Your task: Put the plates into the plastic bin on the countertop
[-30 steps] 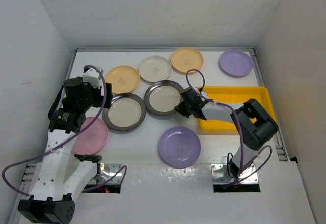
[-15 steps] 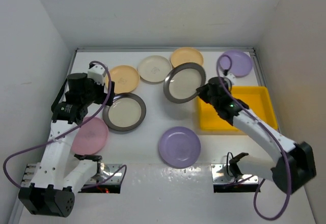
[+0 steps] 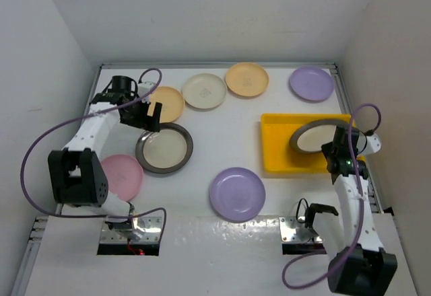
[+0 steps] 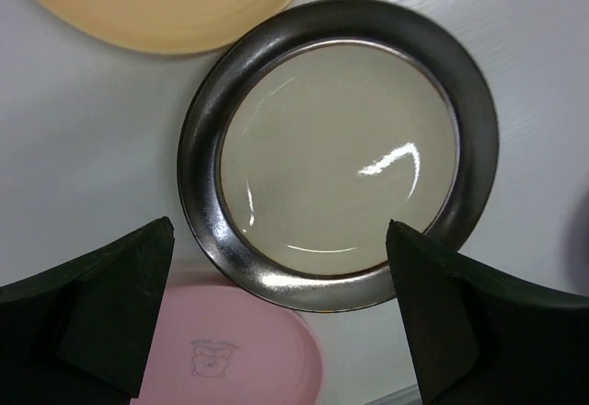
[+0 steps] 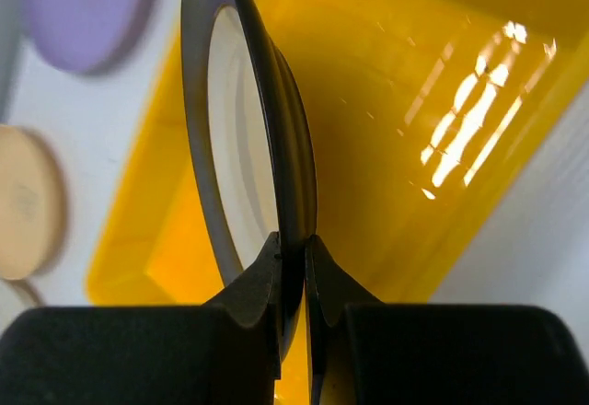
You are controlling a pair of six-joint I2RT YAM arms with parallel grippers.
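Near lilac plate [image 3: 236,194]: flat on the desk [image 3: 222,141], nearest the arm bases, left of the bin and apart from it.
Pink plate [image 3: 121,175]: flat at the near left, partly hidden by the left arm; in the left wrist view its rim [image 4: 230,350] lies just beside the grey plate's near edge, contact unclear.
Right pincer [image 3: 333,146]: pressed together on the rim of the held plate [image 3: 315,136]; the right wrist view shows the two fingers [image 5: 253,285] pinching the dark rim from both sides [image 5: 293,244].
Held plate: grey-rimmed, cream-centred, tilted, over the right half of the bin; edge-on in the wrist view [image 5: 241,147]. Whether it touches the bin floor cannot be told.
Bin [image 3: 283,155]: yellow, on the right of the desk; its floor [image 5: 414,147] shows bare yellow around the held plate.
Grey plate [image 3: 164,148]: flat on the desk at left centre, cream centre up [image 4: 336,152].
Left pincer [image 3: 149,116]: spread wide, holding nothing, above the grey plate's far edge; the plate shows between its fingers [image 4: 278,230].
Left orange plate [image 3: 165,104]: flat, just beyond the grey plate, partly behind the left pincer.
Cream plate [image 3: 205,91]: flat, just right of it.
Far orange plate [image 3: 246,79]: flat, near the back wall.
Far lilac plate [image 3: 312,83]: flat in the far right corner, beyond the bin.
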